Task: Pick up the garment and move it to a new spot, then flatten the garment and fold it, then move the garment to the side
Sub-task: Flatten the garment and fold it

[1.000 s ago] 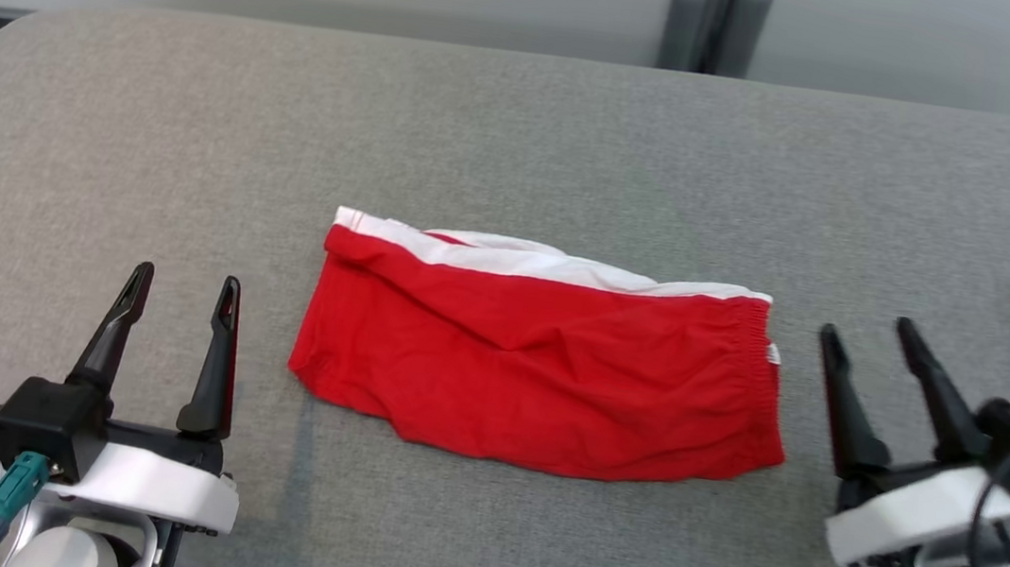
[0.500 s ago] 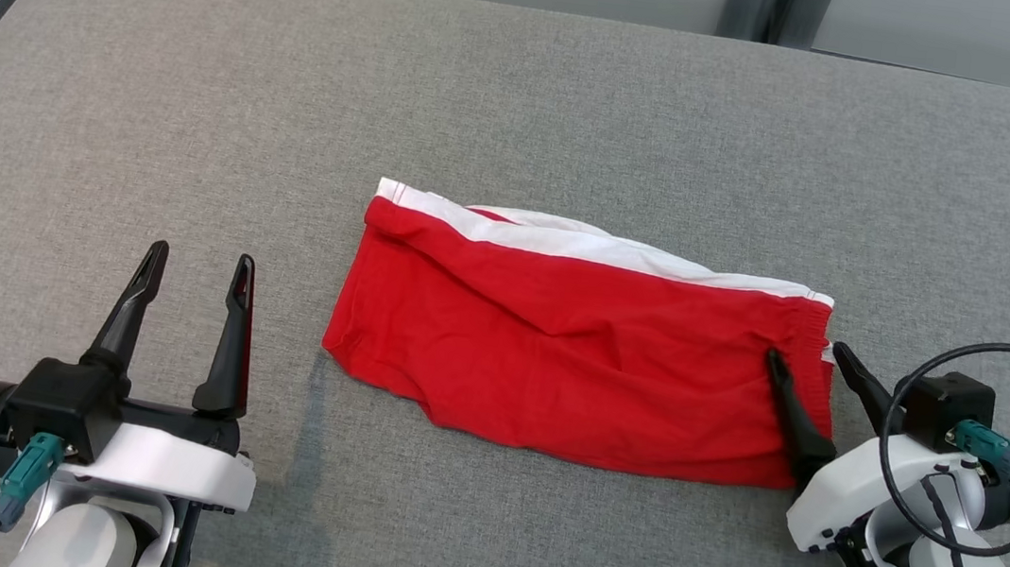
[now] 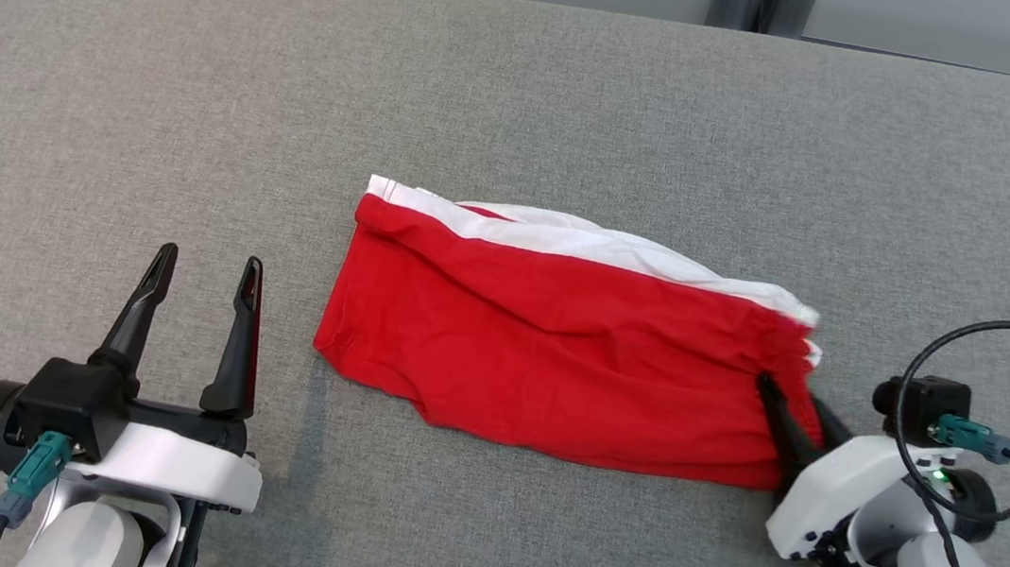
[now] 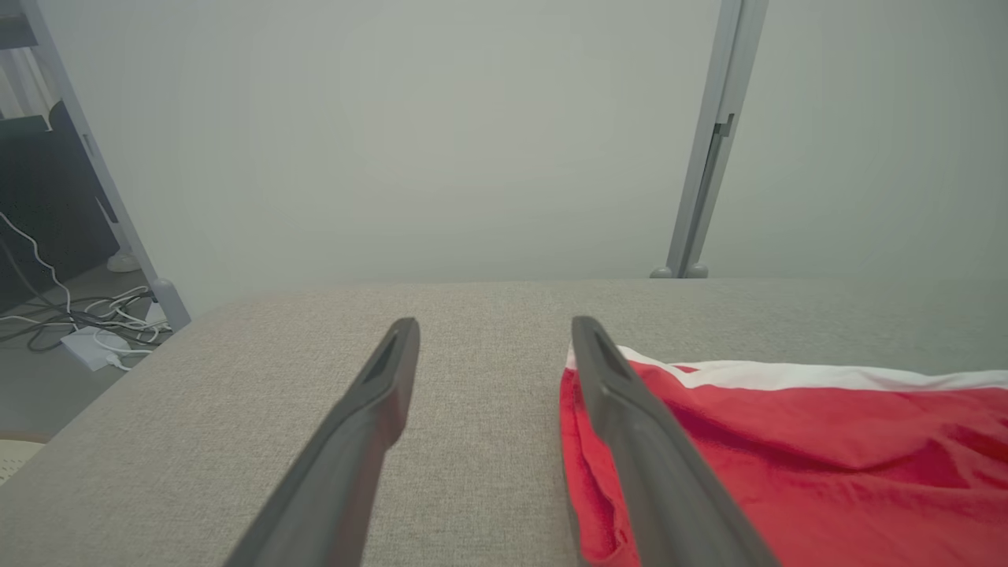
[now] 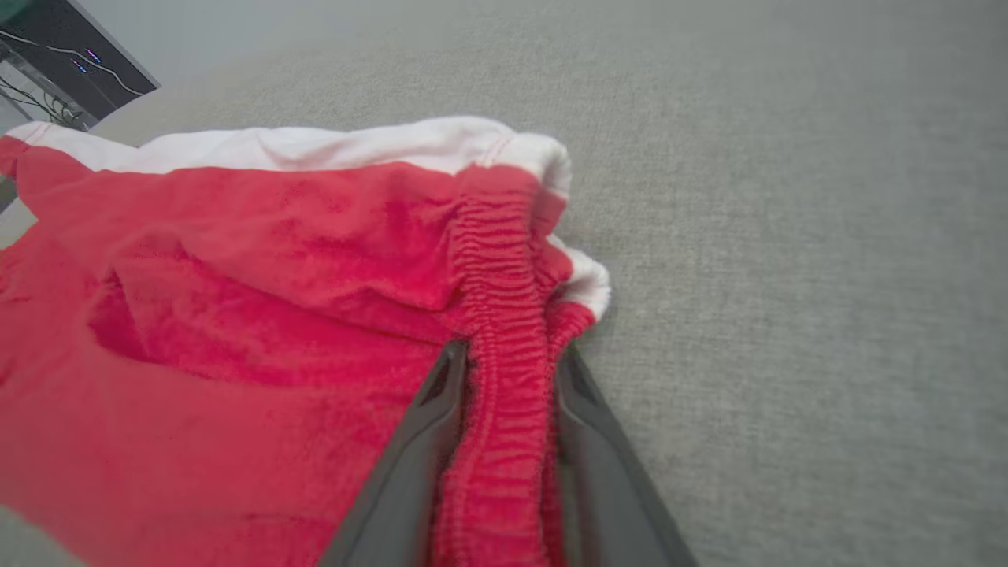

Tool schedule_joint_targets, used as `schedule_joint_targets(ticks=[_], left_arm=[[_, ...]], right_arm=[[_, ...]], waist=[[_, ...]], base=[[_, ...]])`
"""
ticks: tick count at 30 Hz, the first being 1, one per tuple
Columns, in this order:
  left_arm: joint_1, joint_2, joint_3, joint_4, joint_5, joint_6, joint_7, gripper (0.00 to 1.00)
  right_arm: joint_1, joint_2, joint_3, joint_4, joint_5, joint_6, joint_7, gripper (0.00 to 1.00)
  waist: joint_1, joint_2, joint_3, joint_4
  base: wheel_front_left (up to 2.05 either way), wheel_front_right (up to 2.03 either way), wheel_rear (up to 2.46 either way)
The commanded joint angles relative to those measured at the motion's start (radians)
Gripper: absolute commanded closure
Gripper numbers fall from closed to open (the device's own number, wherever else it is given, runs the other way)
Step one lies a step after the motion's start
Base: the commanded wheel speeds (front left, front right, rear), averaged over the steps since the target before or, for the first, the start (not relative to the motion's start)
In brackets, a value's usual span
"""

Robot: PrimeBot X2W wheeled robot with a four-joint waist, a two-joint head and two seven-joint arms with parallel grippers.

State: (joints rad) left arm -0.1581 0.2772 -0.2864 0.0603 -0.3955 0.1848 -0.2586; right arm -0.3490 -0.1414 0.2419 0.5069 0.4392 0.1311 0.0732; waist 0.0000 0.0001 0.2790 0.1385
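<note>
garment [image 3: 553,365], elastic edge in grip of low right hand [image 3: 791,399]

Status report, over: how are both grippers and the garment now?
Right gripper shut on red garment's gathered edge. Left gripper open, apart from garment. Garment lies on grey table. Nothing blocks it.

I count one red cloth garment [image 3: 553,365] with a white band along its far edge. It lies on one grey fabric-covered table [image 3: 525,105]. There are two grippers, the left gripper [image 3: 211,256] and the right gripper [image 3: 789,397]. Each has two long dark fingers [image 3: 235,338], four in all. One grey upright metal post [image 4: 713,142] stands behind.
</note>
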Motion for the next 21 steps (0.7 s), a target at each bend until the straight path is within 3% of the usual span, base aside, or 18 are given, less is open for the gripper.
schedule_joint_targets(ticks=[1, 8, 16, 21], left_arm=[[-0.021, 0.004, 0.006, 0.002, 0.012, -0.003, -0.004, 0.0], [-0.011, 0.001, 0.012, 0.006, 0.015, -0.004, -0.005, 0.0], [-0.004, 0.004, 0.015, 0.008, 0.017, -0.003, -0.006, 0.0], [-0.002, 0.011, 0.015, 0.01, 0.018, -0.002, -0.005, 0.0]], right_arm=[[0.033, -0.002, 0.017, 0.019, 0.02, -0.001, 0.027, 1.0], [0.051, -0.048, -0.013, -0.042, 0.085, -0.003, 0.013, 1.0], [0.139, -0.106, -0.128, -0.155, 0.213, -0.002, 0.02, 1.0], [0.17, -0.106, -0.165, -0.232, 0.298, 0.0, 0.065, 1.0]], waist=[[0.0, -0.0001, 0.001, -0.001], [0.0, -0.0001, 0.0, -0.011], [0.0, -0.0001, -0.004, -0.036], [0.0, -0.0001, -0.011, -0.058]], base=[[0.0, 0.0, 0.0], [0.0, 0.0, 0.0], [0.0, 0.0, 0.0], [0.0, 0.0, 0.0]])
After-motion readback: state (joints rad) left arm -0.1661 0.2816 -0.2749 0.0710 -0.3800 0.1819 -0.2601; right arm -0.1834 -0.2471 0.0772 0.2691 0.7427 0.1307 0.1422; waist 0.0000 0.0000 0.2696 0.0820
